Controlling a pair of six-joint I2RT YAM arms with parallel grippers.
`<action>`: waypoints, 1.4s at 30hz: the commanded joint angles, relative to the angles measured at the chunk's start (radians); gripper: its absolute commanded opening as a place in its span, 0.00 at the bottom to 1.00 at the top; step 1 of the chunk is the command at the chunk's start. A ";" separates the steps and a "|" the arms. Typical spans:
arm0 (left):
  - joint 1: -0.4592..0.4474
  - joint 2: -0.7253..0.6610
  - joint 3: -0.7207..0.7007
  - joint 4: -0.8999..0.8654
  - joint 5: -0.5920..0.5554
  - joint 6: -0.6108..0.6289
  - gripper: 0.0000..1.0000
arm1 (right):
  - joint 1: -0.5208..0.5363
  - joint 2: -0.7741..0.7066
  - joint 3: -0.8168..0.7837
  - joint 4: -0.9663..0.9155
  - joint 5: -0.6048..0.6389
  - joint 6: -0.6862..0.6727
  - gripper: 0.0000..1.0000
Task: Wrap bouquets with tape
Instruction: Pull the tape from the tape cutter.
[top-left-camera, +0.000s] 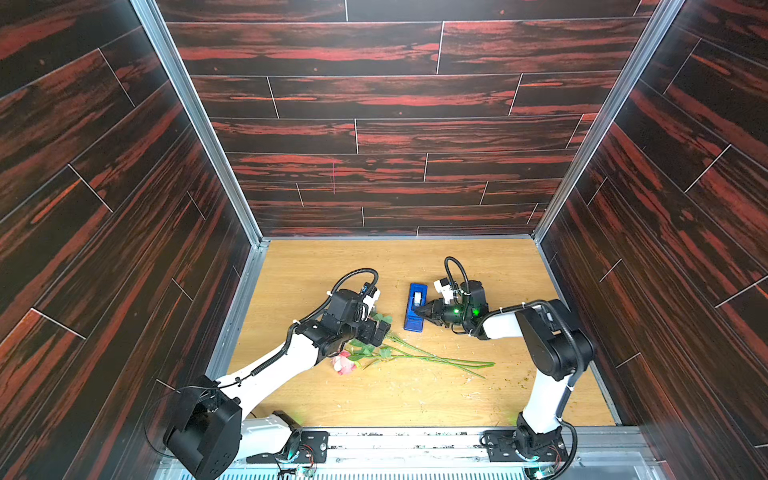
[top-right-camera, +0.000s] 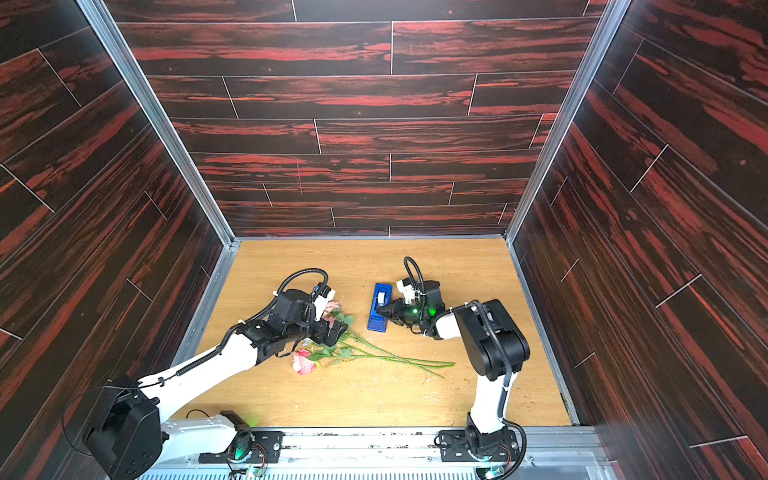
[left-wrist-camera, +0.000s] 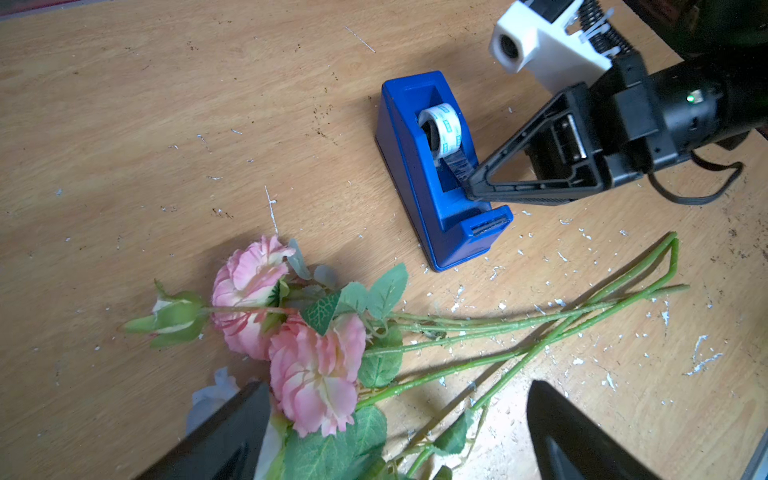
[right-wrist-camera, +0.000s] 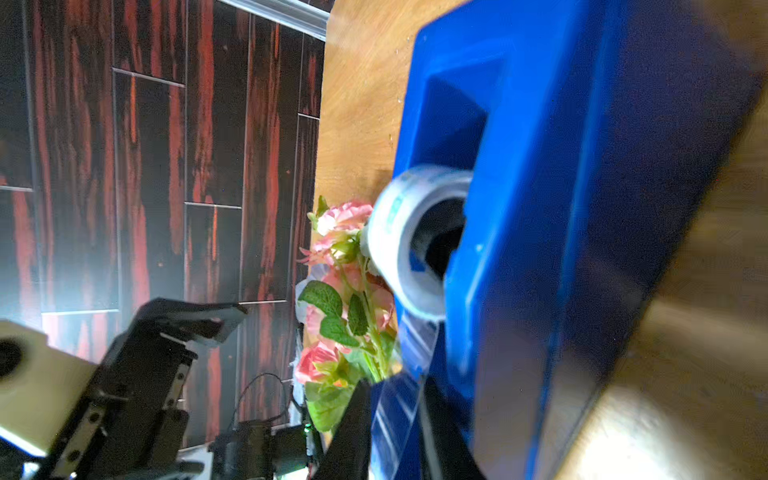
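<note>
The bouquets are one bunch of pink roses (top-left-camera: 344, 364) (top-right-camera: 302, 362) (left-wrist-camera: 316, 374) lying on the wooden table, its long green stems (top-left-camera: 440, 360) pointing right. My left gripper (top-left-camera: 376, 332) (top-right-camera: 332, 332) (left-wrist-camera: 397, 386) hangs open over the leaves just behind the blooms and holds nothing. The blue dispenser (top-left-camera: 413, 322) (top-right-camera: 376, 322) (left-wrist-camera: 411, 187) (right-wrist-camera: 540, 208) stands behind the stems with the whitish tape roll (left-wrist-camera: 446, 124) (right-wrist-camera: 399, 232) in it. My right gripper (top-left-camera: 417, 311) (top-right-camera: 380, 309) (left-wrist-camera: 469, 191) (right-wrist-camera: 395, 386) reaches in from the right. Its jaws stand close together with the loose tape strip between them and a narrow gap still showing.
Dark red wood-pattern walls (top-left-camera: 395, 137) close in the wooden table (top-left-camera: 415, 399) on three sides. A metal rail (top-left-camera: 415, 440) with both arm bases runs along the front. White flecks and crumbs lie scattered on the table near the stems.
</note>
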 joint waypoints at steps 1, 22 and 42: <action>-0.012 -0.002 0.014 0.008 -0.007 -0.001 1.00 | -0.004 0.039 0.030 0.035 -0.021 0.038 0.15; -0.030 0.042 -0.017 0.083 0.002 -0.049 1.00 | -0.009 -0.040 0.065 -0.028 -0.043 -0.028 0.00; -0.048 0.417 0.227 0.056 -0.060 -0.078 0.95 | -0.004 -0.098 0.078 -0.085 -0.064 -0.053 0.00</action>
